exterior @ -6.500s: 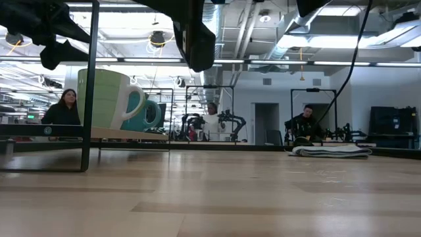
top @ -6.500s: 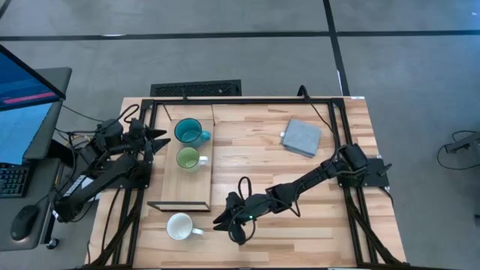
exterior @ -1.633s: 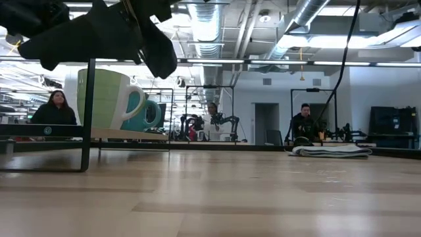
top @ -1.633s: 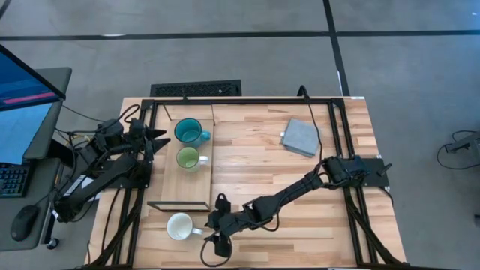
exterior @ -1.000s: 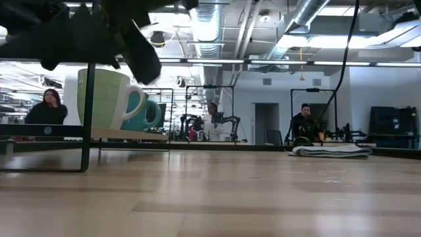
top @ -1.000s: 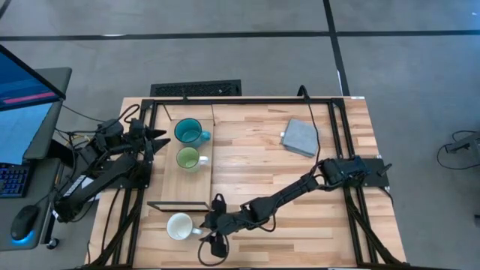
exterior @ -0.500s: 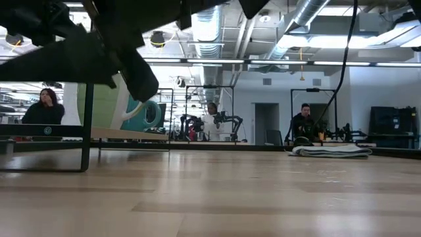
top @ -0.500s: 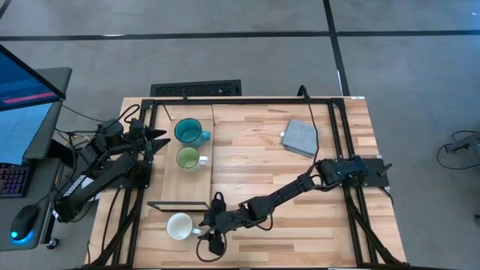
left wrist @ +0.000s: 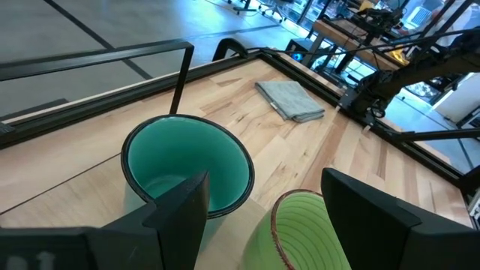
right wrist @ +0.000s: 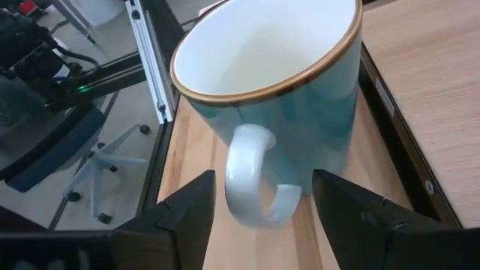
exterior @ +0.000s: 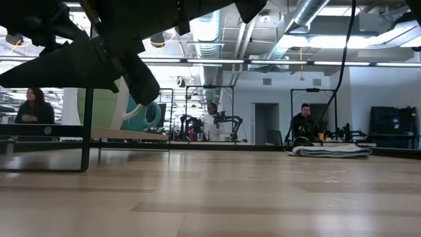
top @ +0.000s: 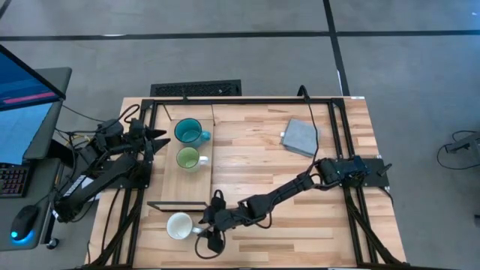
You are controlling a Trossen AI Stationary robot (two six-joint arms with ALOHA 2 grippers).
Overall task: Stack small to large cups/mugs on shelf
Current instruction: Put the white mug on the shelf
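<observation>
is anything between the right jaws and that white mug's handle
Nothing visible is. The right gripper has its jaws open on either side of the handle of the white mug, with only bare gap between them. The mug stands on the table, just off the shelf end.

Glossy glazed mugs (right wrist: 270, 82), light wood shelf (top: 193, 184), grey cloth pad (top: 300, 138)

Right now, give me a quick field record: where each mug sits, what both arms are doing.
teal mug: on shelf, far end
green mug: on shelf, beside teal mug
white mug: on table, off the shelf's near end, handle toward right gripper
right gripper: fingers open, either side of white mug's handle, not closed
left gripper: waiting by the shelf mugs, fingers open
pad: far right of table
</observation>
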